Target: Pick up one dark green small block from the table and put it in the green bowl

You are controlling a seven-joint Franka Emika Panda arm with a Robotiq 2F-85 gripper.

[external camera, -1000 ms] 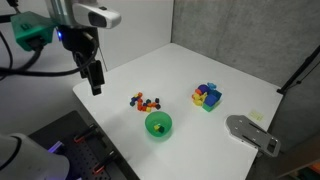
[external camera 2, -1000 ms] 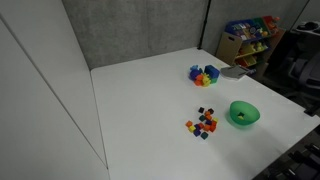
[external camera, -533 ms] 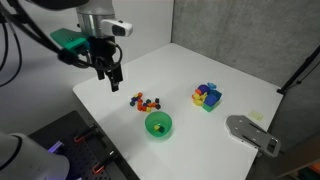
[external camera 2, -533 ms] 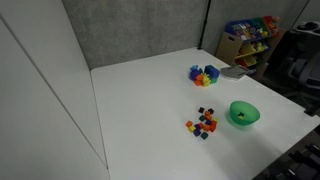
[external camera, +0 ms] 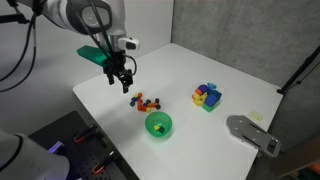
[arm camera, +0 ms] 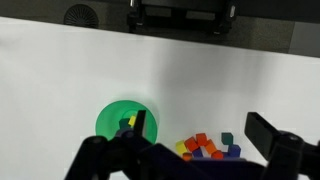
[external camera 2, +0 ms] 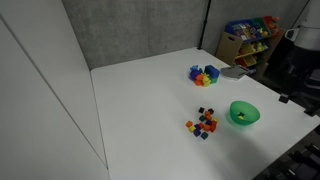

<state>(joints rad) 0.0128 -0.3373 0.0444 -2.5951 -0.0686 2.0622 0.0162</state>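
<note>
A cluster of tiny blocks (external camera: 147,102) lies on the white table (external camera: 235,75), also seen in an exterior view (external camera 2: 204,123). In the wrist view a dark green small block (arm camera: 227,138) sits at the cluster's edge beside red, orange, yellow and blue ones. The green bowl (external camera: 159,124) stands close by and shows in an exterior view (external camera 2: 243,113) and the wrist view (arm camera: 112,120); a small yellow and dark bit shows inside it. My gripper (external camera: 122,83) hangs open and empty high above the table; in the wrist view its fingers (arm camera: 203,132) straddle the cluster.
A pile of bigger yellow, blue and purple blocks (external camera: 207,96) sits farther along the table (external camera 2: 204,74). A grey flat device (external camera: 252,132) lies at the table's edge. Shelves with toys (external camera 2: 248,38) stand behind the table.
My arm has swung from the table's edge inward toward the cluster of tiny blocks and still hangs high above the table. The blocks and bowl have not moved.
</note>
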